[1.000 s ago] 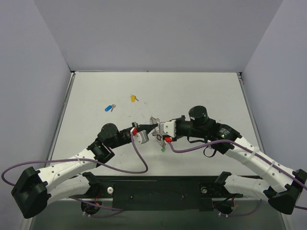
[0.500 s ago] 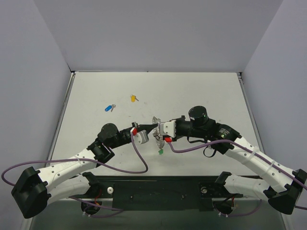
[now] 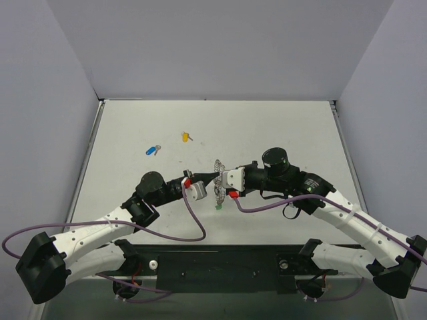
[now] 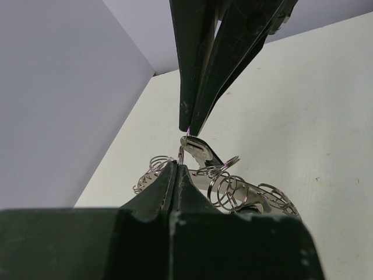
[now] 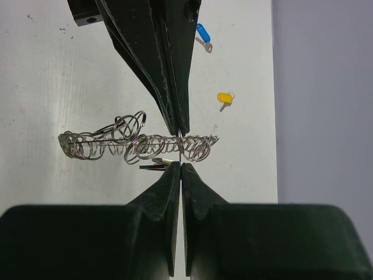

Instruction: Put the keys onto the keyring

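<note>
Both grippers meet tip to tip above the middle of the table. My left gripper (image 3: 213,177) (image 4: 178,166) and my right gripper (image 3: 221,179) (image 5: 182,166) are each shut on the same thin wire loop of the keyring (image 3: 218,183) (image 4: 233,189) (image 5: 134,146), a tangled chain of silver rings hanging between them. A silver key blade (image 4: 198,153) (image 5: 156,166) lies among the rings beside the fingertips. Just below the cluster is a green key (image 3: 218,207). The blue key (image 3: 153,150) (image 5: 203,32) and the yellow key (image 3: 185,137) (image 5: 225,98) lie loose on the table at the far left.
White table (image 3: 280,127) with a purple-grey wall at the back and on both sides. Purple cables (image 3: 193,230) loop from each wrist over the table near the arm bases.
The ring cluster has swung and turned between the fingertips, and the green key under it has shifted a little to the left. Both grippers have stayed shut and nearly still.
</note>
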